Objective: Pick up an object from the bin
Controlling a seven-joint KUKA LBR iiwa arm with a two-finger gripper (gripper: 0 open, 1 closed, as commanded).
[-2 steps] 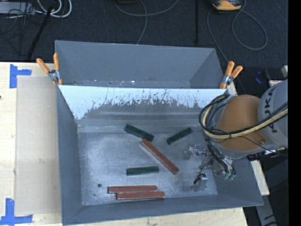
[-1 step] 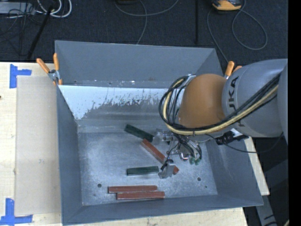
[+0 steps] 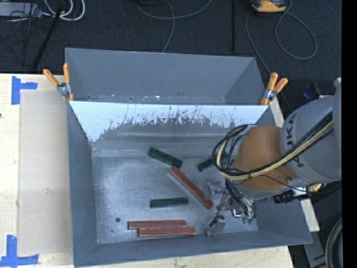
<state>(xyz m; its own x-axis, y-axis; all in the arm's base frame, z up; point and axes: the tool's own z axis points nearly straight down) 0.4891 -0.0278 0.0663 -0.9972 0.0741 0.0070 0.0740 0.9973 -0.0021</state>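
Note:
My gripper [image 3: 215, 207] is low in the bin's right front part, under the arm's orange cover. Its fingers stand open, one fingertip [image 3: 215, 224] toward the front and the other toward the back. A slanted red-brown bar [image 3: 188, 186] runs from the bin's middle down to the right. Its lower right end lies between the two fingers, and I cannot tell if they touch it. A short dark green piece [image 3: 205, 164] lies just behind the gripper, partly hidden by the cables.
A dark green bar [image 3: 164, 157] lies toward the back of the bin floor and another [image 3: 169, 202] in the middle. Two long red-brown bars [image 3: 162, 228] lie side by side near the front wall. A small dark speck [image 3: 118, 221] sits front left.

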